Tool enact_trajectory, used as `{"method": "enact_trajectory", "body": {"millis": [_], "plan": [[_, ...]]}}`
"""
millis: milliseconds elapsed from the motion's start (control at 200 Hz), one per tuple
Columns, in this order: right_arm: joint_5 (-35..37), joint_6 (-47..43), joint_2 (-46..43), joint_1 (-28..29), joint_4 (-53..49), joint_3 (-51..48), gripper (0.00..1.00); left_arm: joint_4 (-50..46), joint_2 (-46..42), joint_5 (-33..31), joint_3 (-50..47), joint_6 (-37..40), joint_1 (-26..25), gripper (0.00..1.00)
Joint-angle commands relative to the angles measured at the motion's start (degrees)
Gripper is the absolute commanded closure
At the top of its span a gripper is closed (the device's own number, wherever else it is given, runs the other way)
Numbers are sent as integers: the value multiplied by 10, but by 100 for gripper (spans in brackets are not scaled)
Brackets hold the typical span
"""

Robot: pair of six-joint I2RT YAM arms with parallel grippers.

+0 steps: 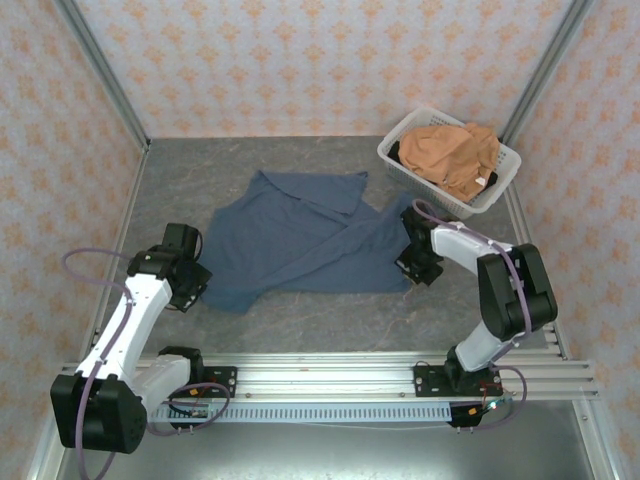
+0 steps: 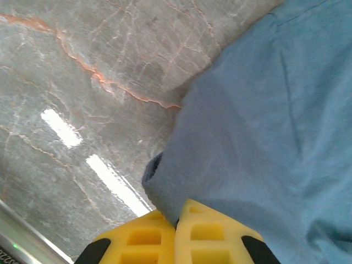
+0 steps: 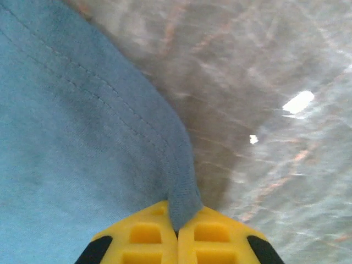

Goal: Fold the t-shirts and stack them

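the yellow fingertips of the right gripper (image 3: 177,231) sit closest to the lens, pressed together with a thin ridge of stitched hem (image 3: 181,192) of the slate-blue t-shirt (image 3: 66,154) caught between them. the left gripper (image 2: 176,223) is closed as well, and the shirt's rolled edge runs straight into the seam between its tips, so it looks pinched there too, though only a sliver of cloth is in the bite. from above, the shirt lies rumpled on the grey marble-look table (image 1: 190,180), one part folded over itself near the far edge, with an arm at each near corner. the orange-tan t-shirt (image 1: 450,155) is heaped in the white lattice basket (image 1: 398,160) at the far right corner, just beyond the right arm. my reading is that this is the start of spreading or folding the blue shirt. the main risk is the shallowness of both grips: each holds cloth at the very tips, so a quick lift or a pull apart could let a corner slide out and drop. if one arm rises or travels faster than the other, the cloth would twist and the existing crease would be carried into the fold. the right arm also works near the basket, so a wide swing could nudge it.
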Motion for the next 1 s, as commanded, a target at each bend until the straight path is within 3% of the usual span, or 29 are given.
{"method": "enact_trajectory", "body": {"millis": [0, 190, 475, 656, 856, 996], "plan": [[24, -10, -46, 18, 38, 29, 100, 28, -17, 4, 11, -4, -5, 100], [45, -60, -143, 24, -10, 149, 100, 47, -52, -18, 100, -3, -6, 100], [-74, -136, -176, 29, 20, 328, 100, 29, -73, -133, 373, 26, -5, 100], [-140, -135, -242, 39, 61, 358, 100, 24, -70, -179, 524, 57, -5, 100], [-199, -70, -248, 46, 97, 386, 100, -27, 56, -150, 677, 82, -5, 100], [-224, -17, -157, 63, 180, 394, 100, -28, 159, -122, 723, 103, 26, 100]]}}
